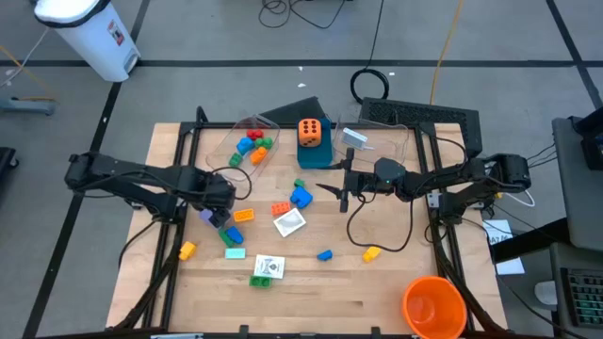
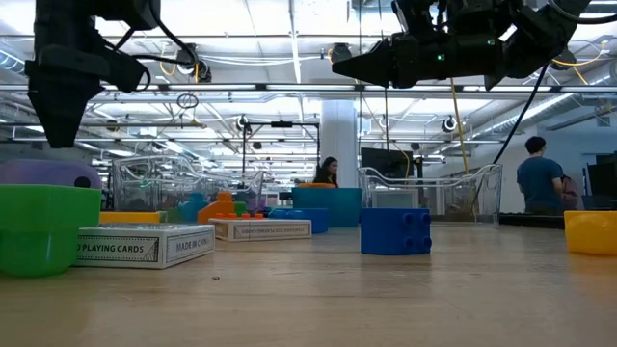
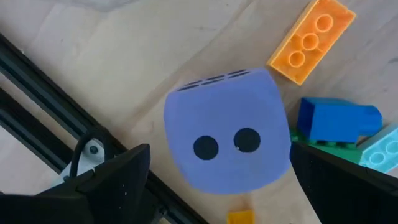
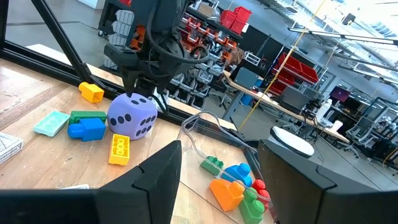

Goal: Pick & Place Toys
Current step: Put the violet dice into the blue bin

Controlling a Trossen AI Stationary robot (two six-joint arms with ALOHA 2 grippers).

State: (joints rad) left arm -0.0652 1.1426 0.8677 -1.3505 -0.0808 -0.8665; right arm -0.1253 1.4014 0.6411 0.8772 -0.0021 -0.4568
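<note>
- My left arm [image 1: 141, 181]: matte black, jointed links, black cable looped alongside.
- My right arm [image 1: 452, 179]: same black build, green light near wrist, loose black cable hanging.
- Fingers [image 4: 155, 180]: dark, angular.

A purple die [image 3: 227, 138] sits on the worktop at the left, two black dots facing up, an orange brick [image 3: 312, 38] just beside it and a blue brick [image 3: 336, 119] next to a green one near it. An orange die [image 1: 310, 131] rests on top of a blue box. More bricks lie in a clear tub. White picture cards [image 1: 289, 222] lie flat mid-worktop, with yellow bricks [image 1: 371, 252] and a blue one scattered apart.
</note>
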